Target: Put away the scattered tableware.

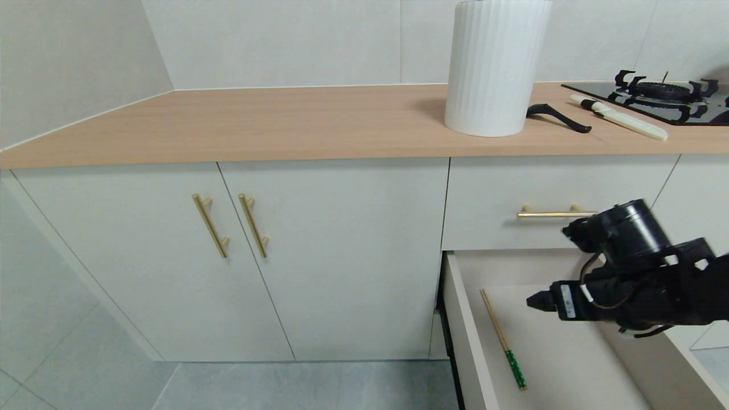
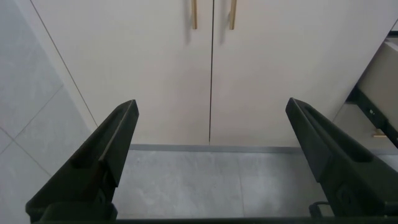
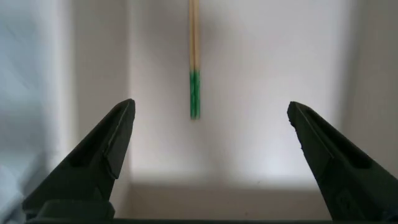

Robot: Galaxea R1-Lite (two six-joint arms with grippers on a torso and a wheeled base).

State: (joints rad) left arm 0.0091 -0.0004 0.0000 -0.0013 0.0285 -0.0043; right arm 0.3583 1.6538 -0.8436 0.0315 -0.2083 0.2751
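A pair of wooden chopsticks (image 1: 504,341) with green ends lies on the floor of the open drawer (image 1: 461,319), near its left wall. My right arm (image 1: 626,273) hangs over the drawer. Its right gripper (image 3: 210,106) is open and holds nothing, with the green end of the chopsticks (image 3: 194,62) just beyond its fingers. On the counter a black-handled utensil (image 1: 561,117) and a white knife (image 1: 621,118) lie to the right of a tall white ribbed container (image 1: 495,68). My left gripper (image 2: 210,109) is open and holds nothing, low in front of the cabinet doors.
A gas stove (image 1: 666,97) sits at the counter's far right. Above the open drawer is a shut drawer with a gold handle (image 1: 552,214). Two cabinet doors with gold handles (image 1: 211,225) are shut to the left. Grey tile floor (image 2: 205,180) lies below.
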